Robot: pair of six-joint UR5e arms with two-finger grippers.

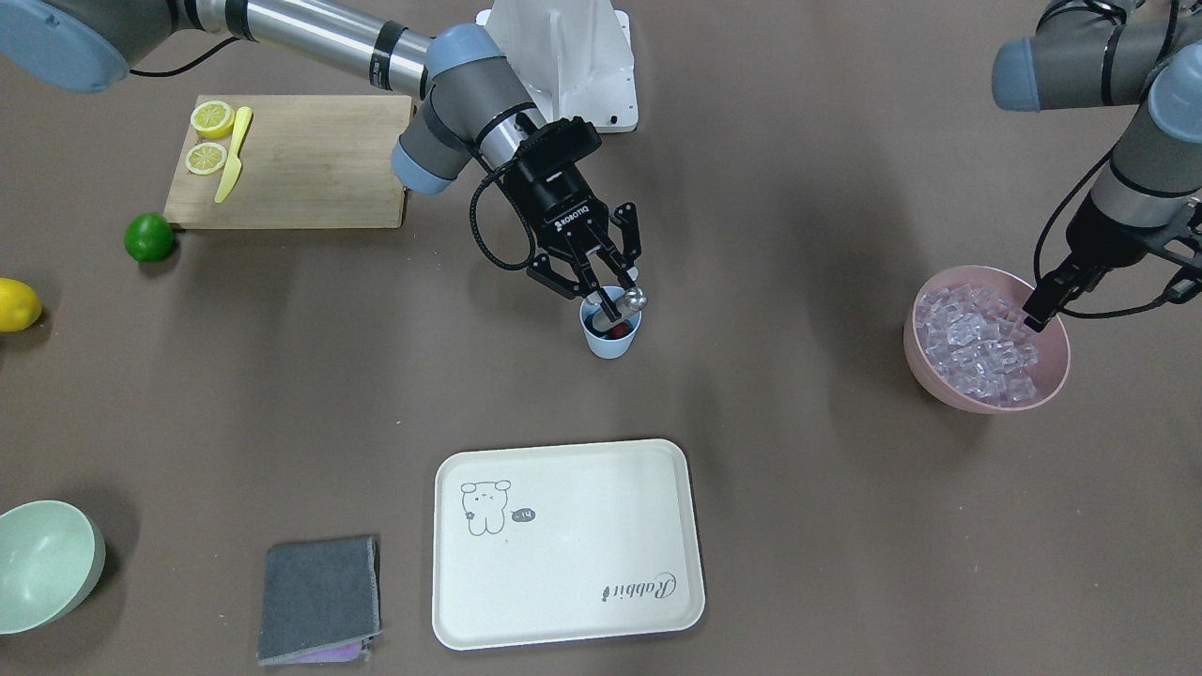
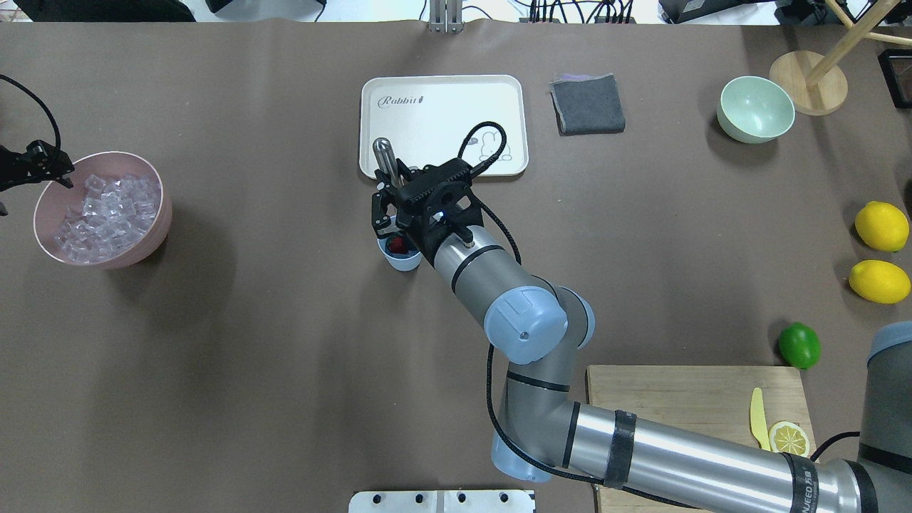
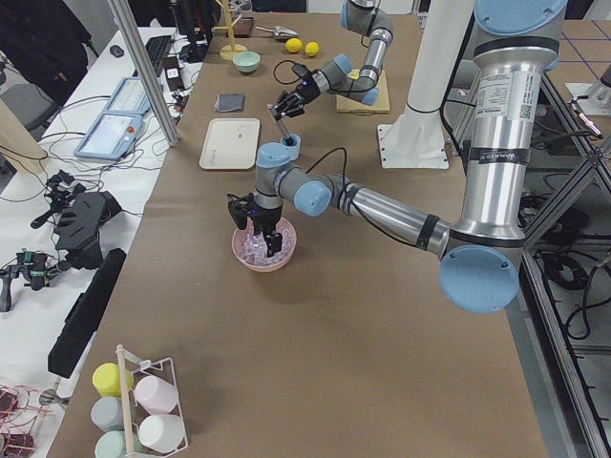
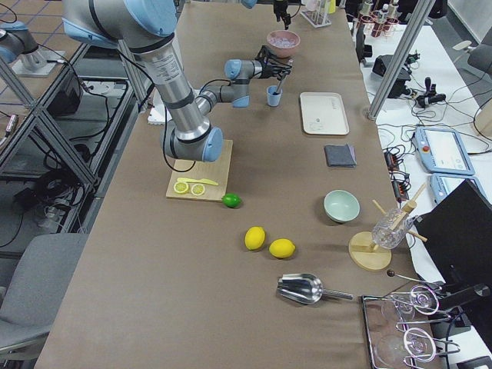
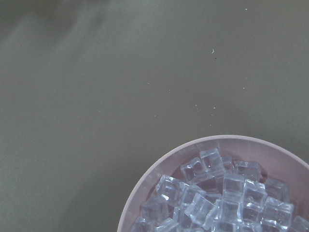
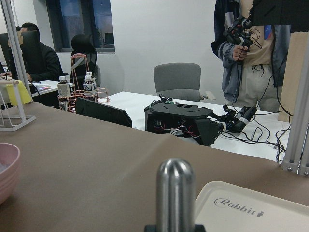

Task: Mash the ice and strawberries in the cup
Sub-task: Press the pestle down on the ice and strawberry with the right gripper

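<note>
Clamping a steel muddler point(image 1: 631, 300) by its shaft, the right gripper point(image 1: 606, 286) stands it in the cup point(image 1: 610, 345), probably light and tippy; the strawberry point(image 1: 617, 330) inside looks soft.

Brown paper point(image 2: 285, 320) is covering the long table, white wall point(image 6: 145, 34) and dark window point(image 6: 87, 24) are showing behind, grey office chair point(image 6: 176, 79) is sitting by white desk point(image 6: 135, 102), tiled floor point(image 4: 32, 12) is running alongside

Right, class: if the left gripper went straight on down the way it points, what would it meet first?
Most likely the ice in the pink bowl below the left gripper; how close it already is remains unclear.
</note>
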